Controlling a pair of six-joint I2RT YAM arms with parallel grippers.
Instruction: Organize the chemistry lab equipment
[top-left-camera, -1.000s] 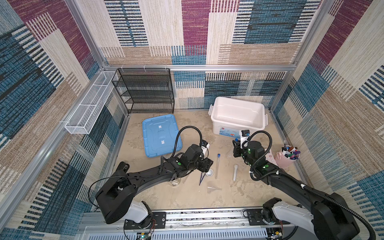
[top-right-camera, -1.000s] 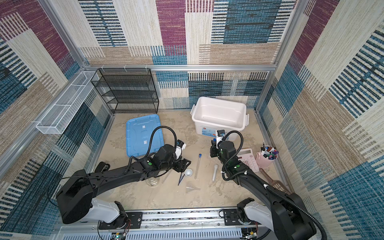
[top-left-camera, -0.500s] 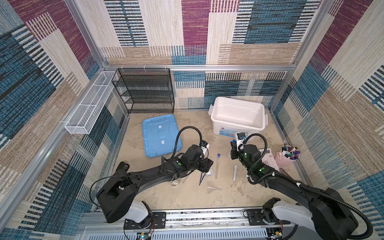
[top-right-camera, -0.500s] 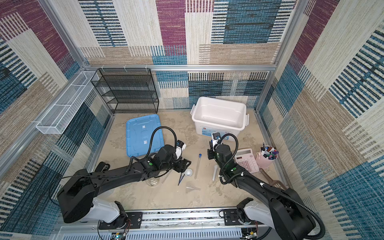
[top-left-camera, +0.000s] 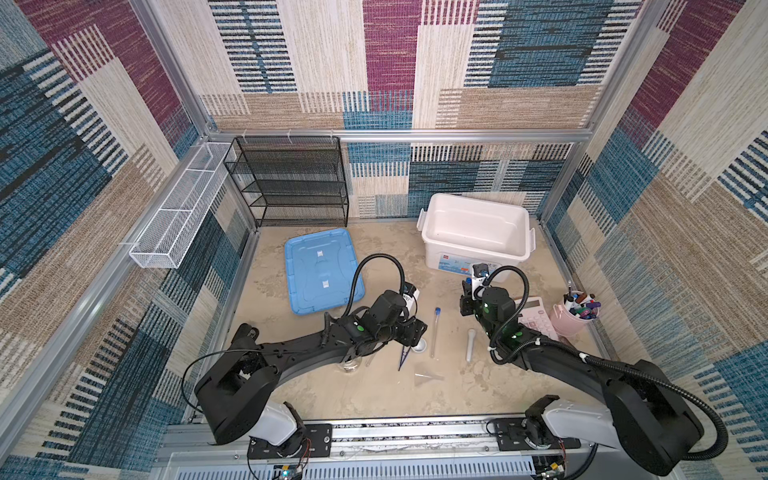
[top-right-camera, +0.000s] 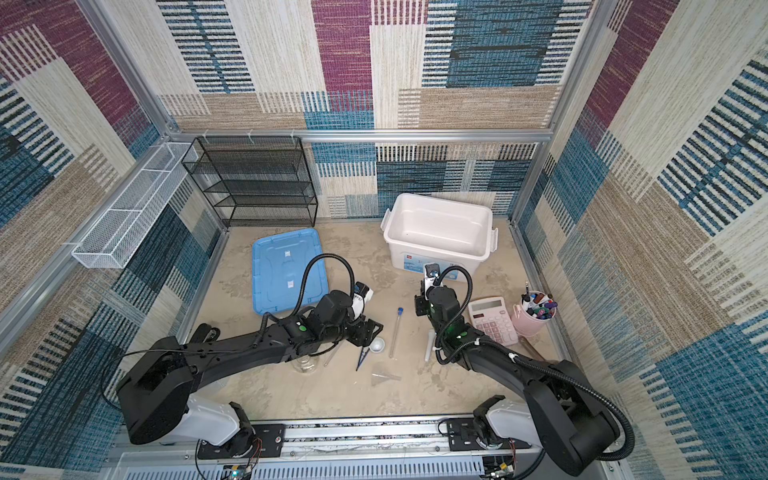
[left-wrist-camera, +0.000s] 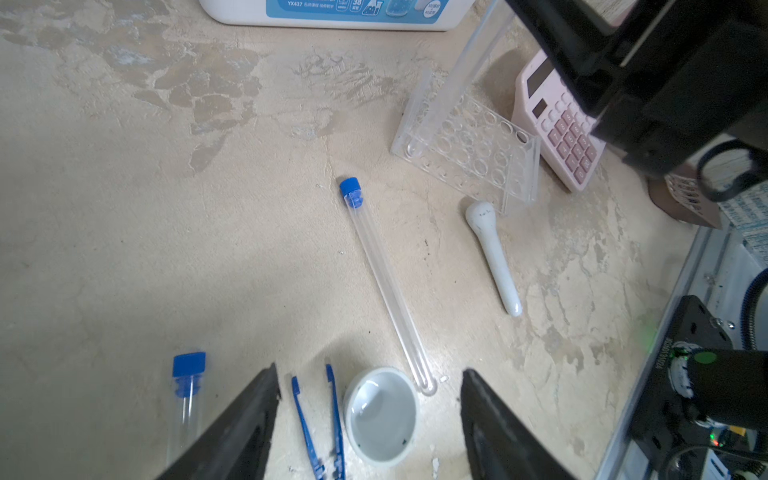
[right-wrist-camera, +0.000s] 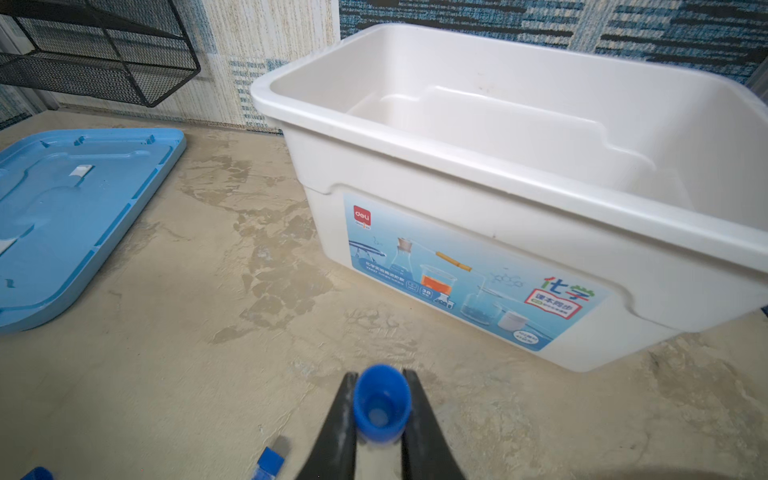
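My right gripper (right-wrist-camera: 379, 374) is shut on a blue-capped test tube (right-wrist-camera: 382, 407), held nearly upright. In the left wrist view this tube (left-wrist-camera: 469, 62) has its lower end in a corner hole of the clear plastic rack (left-wrist-camera: 469, 149). My left gripper (left-wrist-camera: 369, 370) hangs open just above the small white mortar (left-wrist-camera: 380, 415) and the dark blue tweezers (left-wrist-camera: 316, 419), holding nothing. A second test tube (top-left-camera: 435, 332) lies flat beside the mortar, and a third (left-wrist-camera: 187, 390) lies past the tweezers. The pestle (top-left-camera: 470, 345) lies near the rack. A funnel (top-left-camera: 426, 377) and a glass flask (top-right-camera: 305, 365) sit nearer the front.
The open white bin (top-left-camera: 428, 232) stands at the back right, with its blue lid (top-left-camera: 320, 270) flat to the left. A black mesh shelf (top-left-camera: 299, 183) and a white wire basket (top-left-camera: 178, 216) are at the back left. A pink calculator (top-left-camera: 536, 318) and a pink marker cup (top-left-camera: 575, 316) stand at the right.
My right gripper has shifted a little to the left with the test tube in it. The left arm has stayed where it was.
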